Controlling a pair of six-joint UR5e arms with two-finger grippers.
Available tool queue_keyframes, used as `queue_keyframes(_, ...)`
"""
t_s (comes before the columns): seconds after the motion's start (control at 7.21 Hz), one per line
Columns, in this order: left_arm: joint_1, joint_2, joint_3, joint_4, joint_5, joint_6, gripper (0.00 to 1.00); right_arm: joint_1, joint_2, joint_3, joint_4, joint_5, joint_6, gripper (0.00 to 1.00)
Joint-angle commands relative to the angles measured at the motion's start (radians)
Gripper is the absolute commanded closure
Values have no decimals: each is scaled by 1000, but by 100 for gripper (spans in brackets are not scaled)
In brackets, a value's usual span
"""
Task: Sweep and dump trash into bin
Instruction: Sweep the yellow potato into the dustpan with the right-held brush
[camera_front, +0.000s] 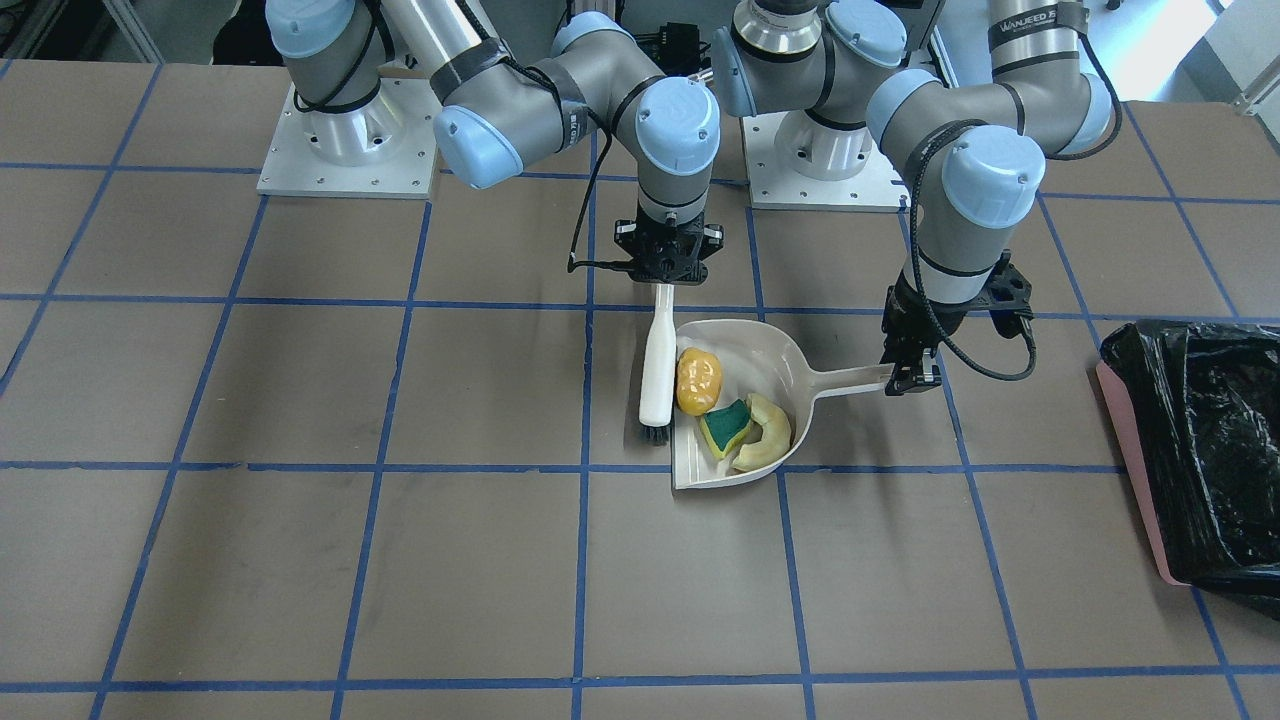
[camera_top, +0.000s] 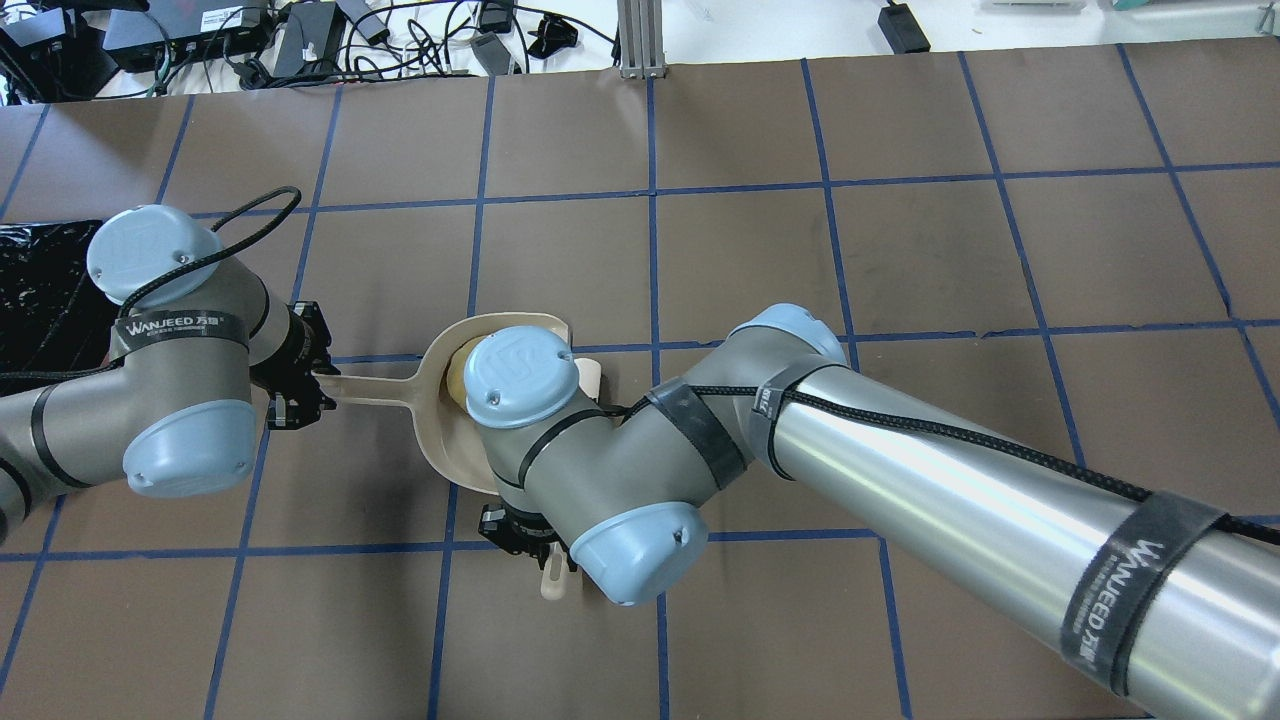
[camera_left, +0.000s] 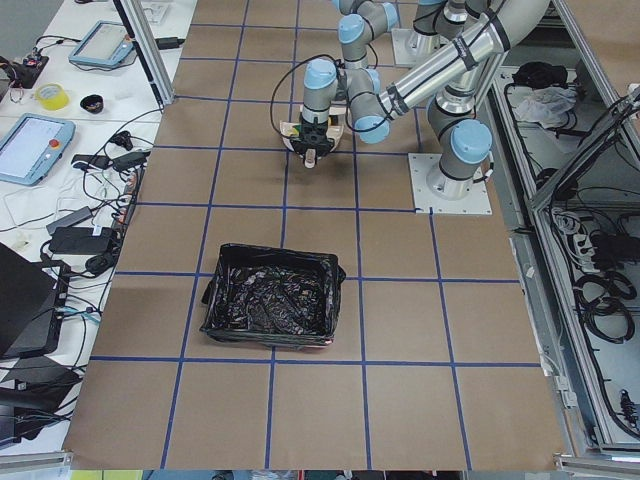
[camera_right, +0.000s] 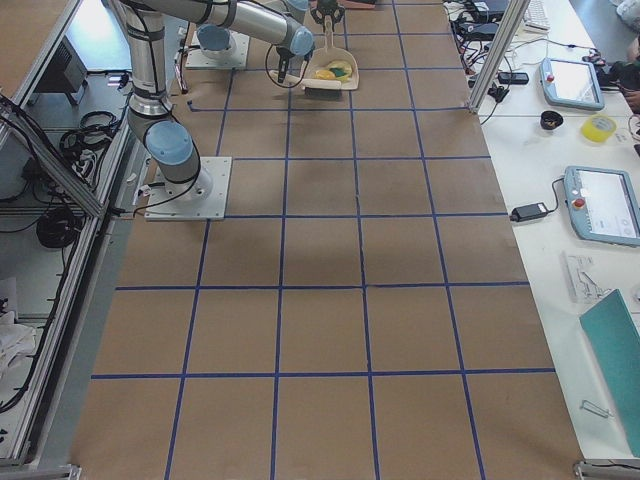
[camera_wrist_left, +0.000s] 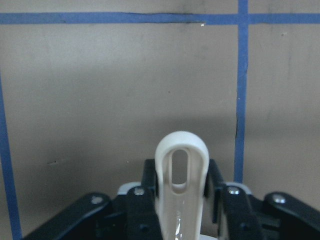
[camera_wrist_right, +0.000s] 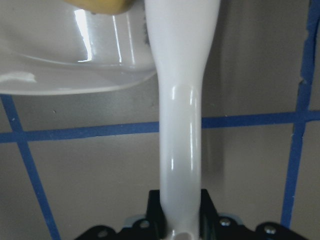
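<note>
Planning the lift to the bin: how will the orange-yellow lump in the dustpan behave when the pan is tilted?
The orange-yellow lump looks rounded and glossy on the smooth dustpan, so it will probably slide or roll readily. It lies at the open lip beside the brush, so it may spill first if the lip dips.

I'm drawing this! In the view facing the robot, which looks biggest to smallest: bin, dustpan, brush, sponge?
1. bin, even though the picture's edge cuts part of it off
2. dustpan
3. brush
4. sponge
</note>
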Motion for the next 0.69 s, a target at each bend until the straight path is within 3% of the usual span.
queue_keyframes(0.0,-28,-7,0,21,-63,-11,100,20,9,-32,-3,2,30,95)
queue_keyframes(0.28,-27,-33,0,9,-120,66,100,30,10,-72,3,32,58,95)
queue_keyframes(0.55,-16,-59,26,-31,-221,171,100,27,-10,-94,90,-10,29,95)
